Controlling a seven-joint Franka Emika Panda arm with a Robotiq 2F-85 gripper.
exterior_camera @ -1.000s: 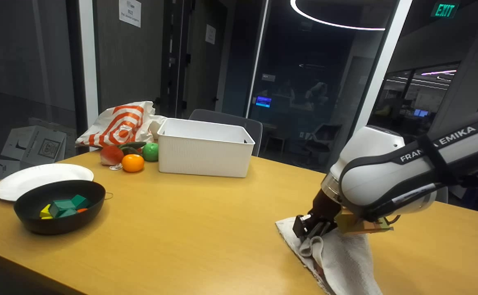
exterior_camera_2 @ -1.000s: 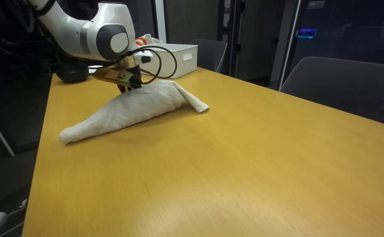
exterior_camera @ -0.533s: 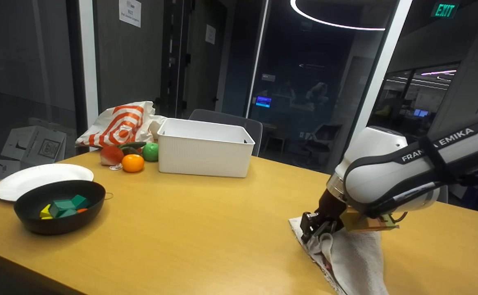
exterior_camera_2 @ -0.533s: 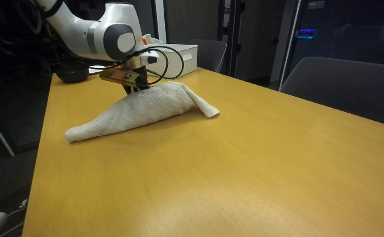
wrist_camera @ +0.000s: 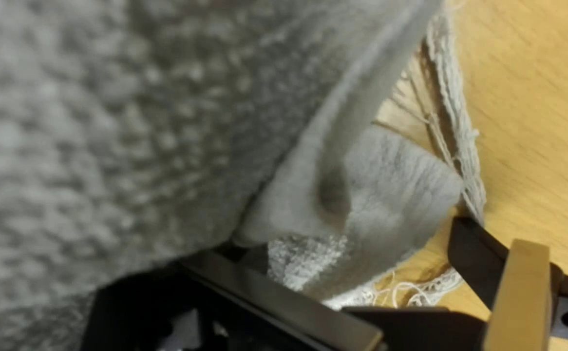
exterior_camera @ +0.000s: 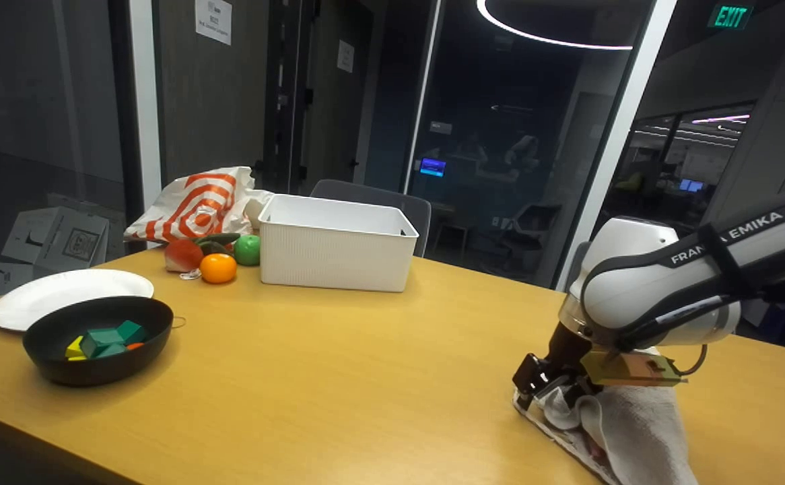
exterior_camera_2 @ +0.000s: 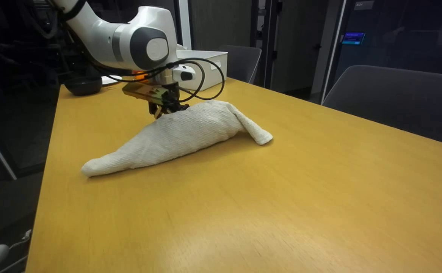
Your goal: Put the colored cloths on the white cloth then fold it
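The white cloth (exterior_camera: 648,431) lies doubled over on the table in both exterior views. In an exterior view the white cloth (exterior_camera_2: 183,132) forms a long bulging bundle, one corner jutting out to the right. A small reddish bit of a colored cloth (exterior_camera: 593,448) peeks from inside the fold; the rest of the colored cloths is hidden. My gripper (exterior_camera: 549,403) is low at the cloth's edge, jaws spread. In the wrist view the gripper (wrist_camera: 357,243) has a loose curled flap of white cloth between its parted fingers, not pinched. Cloth covers part of one finger.
A black pan (exterior_camera: 96,370) holding several blocks and a white plate (exterior_camera: 29,289) stand at the table's far end. Beside the white bin (exterior_camera: 335,259) lie an orange (exterior_camera: 218,268), other toy produce and a plastic bag (exterior_camera: 197,209). Chairs (exterior_camera_2: 395,98) line one side.
The arm has shifted along the table, and the white cloth has slid the same way, rightward in both exterior views. The gripper's fingers have spread apart, letting go of the cloth's flap.
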